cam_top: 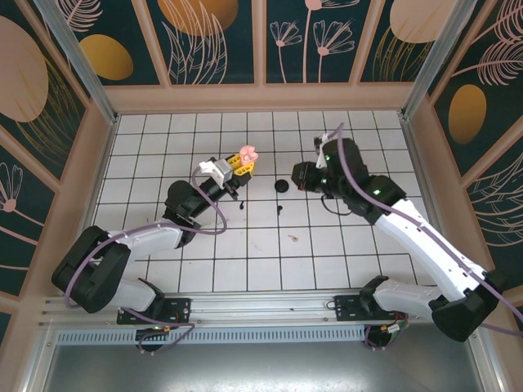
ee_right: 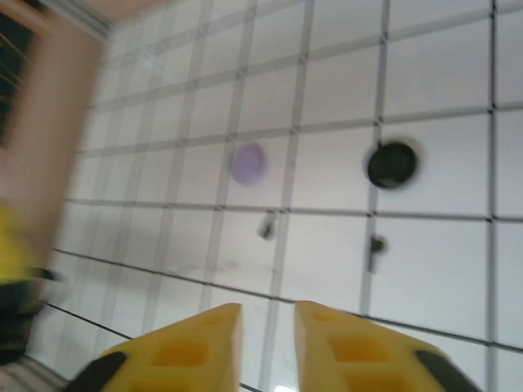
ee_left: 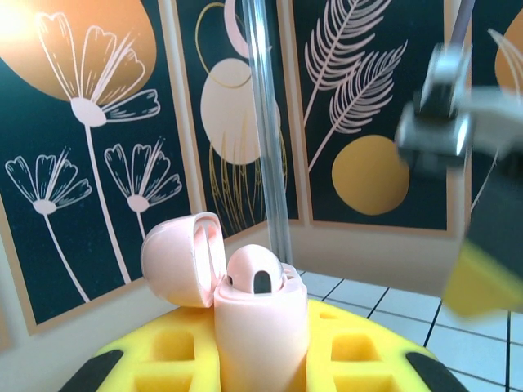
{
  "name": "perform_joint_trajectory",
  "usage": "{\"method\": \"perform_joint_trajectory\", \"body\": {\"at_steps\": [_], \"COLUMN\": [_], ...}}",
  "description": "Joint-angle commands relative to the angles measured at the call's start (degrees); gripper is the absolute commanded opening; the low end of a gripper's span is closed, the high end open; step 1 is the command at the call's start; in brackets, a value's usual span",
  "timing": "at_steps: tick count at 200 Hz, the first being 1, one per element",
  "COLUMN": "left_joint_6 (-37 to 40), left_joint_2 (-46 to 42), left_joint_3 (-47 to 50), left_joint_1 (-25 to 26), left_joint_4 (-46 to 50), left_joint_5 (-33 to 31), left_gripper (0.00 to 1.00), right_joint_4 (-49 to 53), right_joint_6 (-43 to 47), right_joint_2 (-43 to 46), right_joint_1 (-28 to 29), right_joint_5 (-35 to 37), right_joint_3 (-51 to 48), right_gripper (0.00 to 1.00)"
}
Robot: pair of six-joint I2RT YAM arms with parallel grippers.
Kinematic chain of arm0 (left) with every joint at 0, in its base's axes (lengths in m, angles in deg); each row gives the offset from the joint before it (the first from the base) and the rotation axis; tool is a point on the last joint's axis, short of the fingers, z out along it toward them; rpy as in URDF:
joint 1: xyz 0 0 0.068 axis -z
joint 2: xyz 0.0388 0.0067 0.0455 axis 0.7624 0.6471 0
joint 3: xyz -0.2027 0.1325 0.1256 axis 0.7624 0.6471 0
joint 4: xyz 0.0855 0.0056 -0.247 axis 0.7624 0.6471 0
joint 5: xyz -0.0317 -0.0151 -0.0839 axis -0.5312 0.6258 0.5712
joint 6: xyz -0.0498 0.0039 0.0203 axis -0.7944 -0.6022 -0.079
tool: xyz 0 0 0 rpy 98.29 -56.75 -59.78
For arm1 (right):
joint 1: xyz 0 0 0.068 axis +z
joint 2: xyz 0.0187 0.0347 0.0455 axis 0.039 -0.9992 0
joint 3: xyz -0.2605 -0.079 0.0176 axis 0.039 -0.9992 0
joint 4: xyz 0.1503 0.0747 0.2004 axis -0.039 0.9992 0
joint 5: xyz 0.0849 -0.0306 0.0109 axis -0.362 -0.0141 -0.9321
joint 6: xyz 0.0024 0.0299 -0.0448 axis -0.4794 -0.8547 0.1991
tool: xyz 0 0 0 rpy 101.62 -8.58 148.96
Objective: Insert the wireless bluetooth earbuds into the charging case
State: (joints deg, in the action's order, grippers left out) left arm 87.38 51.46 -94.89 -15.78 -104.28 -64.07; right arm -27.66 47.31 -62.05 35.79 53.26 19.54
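Black against white tile, mid-tabletop: an earbud [ee_right: 376,243] ahead and right of the right gripper [ee_right: 265,322], another earbud [ee_right: 266,226] dead ahead. Stem axes too blurred to read. Yellow tips narrowly parted, empty. That gripper looks the nearer. Farther toward the back edge, left gripper [cam_top: 239,167] clamps the pink charging case [ee_left: 261,327], upright, lid open, held off the tabletop.

I see a pale pink glossy plastic charging case [ee_left: 261,318], yellow foam pads [ee_left: 176,351], a white tiled worktop [cam_top: 327,245] with dark grid lines, and dark teal wall panels [ee_left: 359,106] with cream-and-orange flowers.
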Motion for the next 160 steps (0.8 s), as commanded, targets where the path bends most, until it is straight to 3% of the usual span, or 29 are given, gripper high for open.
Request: {"method": "perform_joint_trajectory", "body": {"at_steps": [1,23,81,160], "left_joint_6": [-3.4,-4.7,-5.3,-5.8], "left_joint_2": [-2.7,-4.1,-5.2,-4.5], "left_joint_3": [1.3,2.2,3.4,2.7], "left_joint_1": [0.4,0.4,0.4,0.4], "left_joint_4": [-4.5,-4.8,-5.2,-5.3], "left_joint_5": [0.5,0.3,-0.7,-0.3], "left_gripper": [0.0,0.0,0.0,0.0], "right_joint_4": [-0.3,0.3,-7.8,-12.7], "right_joint_6": [-0.2,-1.7,-9.0,-9.6], "right_joint_2": [-0.6,-2.4,-3.7,-8.1], "right_joint_1": [-0.5,-0.4,4.6,6.2], "right_joint_5": [1.7,2.0,-4.5,-1.7], "right_joint_3": [-4.5,-8.3,-19.2,-22.0], "right_gripper": [0.35,0.44,0.49,0.57]}}
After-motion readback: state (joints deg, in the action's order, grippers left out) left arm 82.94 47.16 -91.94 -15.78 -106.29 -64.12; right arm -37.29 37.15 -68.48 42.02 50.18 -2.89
